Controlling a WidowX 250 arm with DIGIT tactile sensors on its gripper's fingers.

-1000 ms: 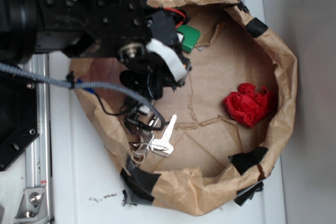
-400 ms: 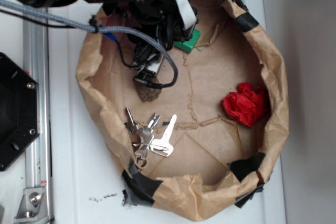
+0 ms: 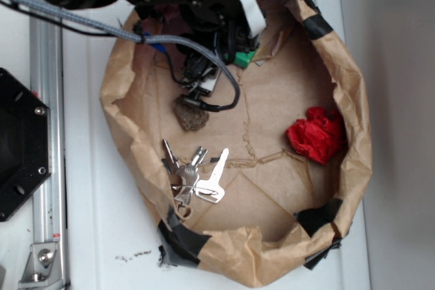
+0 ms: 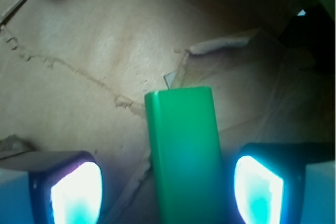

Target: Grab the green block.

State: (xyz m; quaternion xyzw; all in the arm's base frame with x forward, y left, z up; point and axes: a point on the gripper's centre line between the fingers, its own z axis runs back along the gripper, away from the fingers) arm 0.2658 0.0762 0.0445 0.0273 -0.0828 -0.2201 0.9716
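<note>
Since arm shifted up-right, open end effector straddles green block; stone now mostly uncovered.

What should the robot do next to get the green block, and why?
Probably lower a little and close the pincer. In the wrist view the green block already sits between the open fingers, with a gap on each side, nearer the right one.

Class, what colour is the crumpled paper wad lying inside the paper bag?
Red. The paper wad shows best in the exterior view, near the bag's right wall.
</note>
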